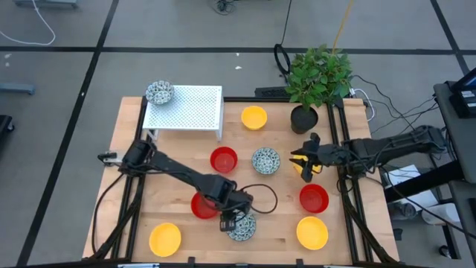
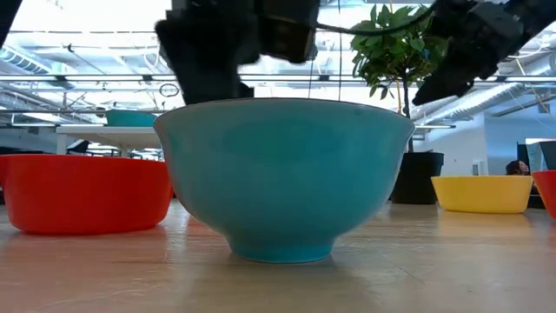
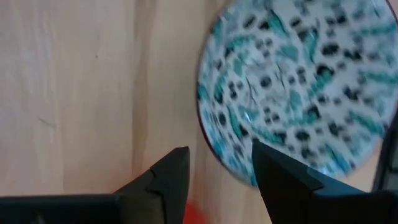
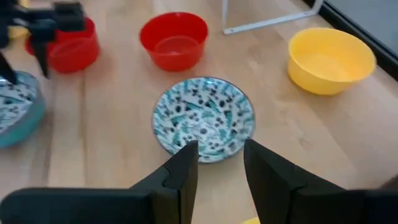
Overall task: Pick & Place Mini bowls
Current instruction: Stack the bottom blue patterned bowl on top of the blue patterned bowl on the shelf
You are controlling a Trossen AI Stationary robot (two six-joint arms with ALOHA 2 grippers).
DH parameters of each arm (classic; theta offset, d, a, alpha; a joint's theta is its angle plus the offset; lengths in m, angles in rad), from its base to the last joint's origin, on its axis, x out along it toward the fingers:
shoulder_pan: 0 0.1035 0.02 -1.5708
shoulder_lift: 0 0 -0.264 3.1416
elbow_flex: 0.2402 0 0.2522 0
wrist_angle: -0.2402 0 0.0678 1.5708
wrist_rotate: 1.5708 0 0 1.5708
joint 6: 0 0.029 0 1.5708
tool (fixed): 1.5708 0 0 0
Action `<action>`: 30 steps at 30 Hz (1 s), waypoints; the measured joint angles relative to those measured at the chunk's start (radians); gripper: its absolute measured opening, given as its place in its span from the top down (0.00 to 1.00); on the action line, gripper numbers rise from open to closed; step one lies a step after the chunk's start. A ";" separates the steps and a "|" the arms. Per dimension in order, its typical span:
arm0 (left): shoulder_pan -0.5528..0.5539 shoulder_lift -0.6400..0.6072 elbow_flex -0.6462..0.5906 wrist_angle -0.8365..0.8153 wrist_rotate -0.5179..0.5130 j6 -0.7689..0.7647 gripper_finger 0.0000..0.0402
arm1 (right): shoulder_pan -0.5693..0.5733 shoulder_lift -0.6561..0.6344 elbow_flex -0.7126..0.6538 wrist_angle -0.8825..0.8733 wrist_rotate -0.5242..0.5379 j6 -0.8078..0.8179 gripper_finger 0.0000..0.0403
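Pick step in hand: left gripper hovered, jaws parted and empty, over speckled bowl at near centre. Next, presumably: lower astride rim, close. Right gripper waited empty, parted, right of centre.

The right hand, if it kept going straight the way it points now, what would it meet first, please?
Probably the speckled bowl at mid-table, straight ahead of the open right hand; the gap between them is hard to judge.
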 joint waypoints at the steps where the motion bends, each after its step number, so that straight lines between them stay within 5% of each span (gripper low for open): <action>1: 0.004 0.003 0.000 0.012 -0.005 -0.016 0.56 | 0.010 0.008 0.007 0.006 0.000 0.002 0.71; 9: 0.026 0.031 0.001 0.031 -0.021 -0.090 0.62 | 0.083 0.032 0.009 0.002 0.001 0.043 0.71; 18: 0.040 0.051 0.002 0.069 0.033 -0.095 0.96 | 0.163 0.031 0.009 -0.002 0.056 0.046 0.71; 30: 0.133 -0.098 0.000 0.058 0.032 -0.086 0.97 | 0.195 0.031 0.009 -0.010 0.058 0.052 0.71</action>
